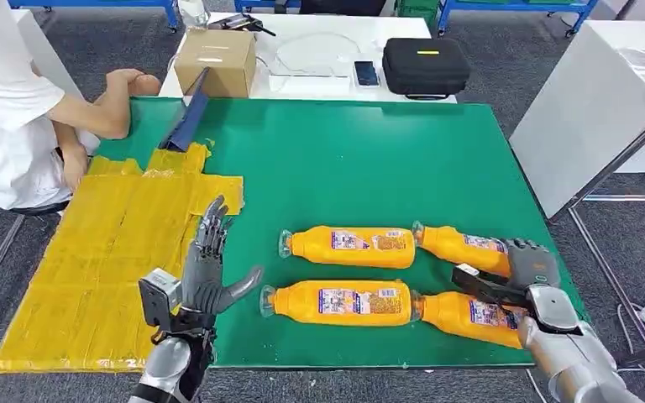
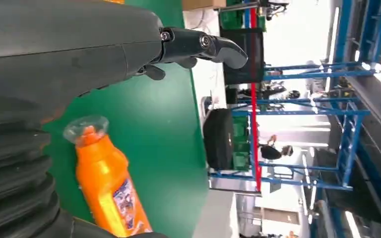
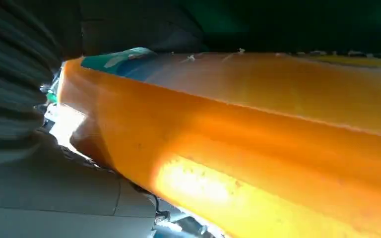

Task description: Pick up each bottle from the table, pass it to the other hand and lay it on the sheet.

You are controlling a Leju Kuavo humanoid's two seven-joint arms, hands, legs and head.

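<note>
Bottles, four, of orange plastic with clear caps and printed labels, lie on their sides in two rows on a smooth green mat (image 1: 344, 168): far-left bottle (image 1: 348, 247), near-left bottle (image 1: 340, 302), far-right bottle (image 1: 462, 247) and near-right bottle (image 1: 470, 316). All caps point toward the robot's left. A crinkled yellow sheet (image 1: 109, 252) covers the mat's left part. Beyond the mat a white table (image 1: 319, 84) carries a cardboard box (image 1: 216, 60), a phone (image 1: 366, 73) and a black zip case (image 1: 425, 65). A person (image 1: 17, 117) in a white shirt sits at the far-left corner, forearm on the mat. Grey carpet lies around; blue racks stand at the back.

The left hand (image 1: 206, 269) is upright with fingers spread, holding nothing, just left of the near-left bottle's cap. The right hand (image 1: 531, 273) rests at the bases of the two right bottles; its wrist view shows orange plastic pressed close, but whether it has closed on one I cannot tell.
</note>
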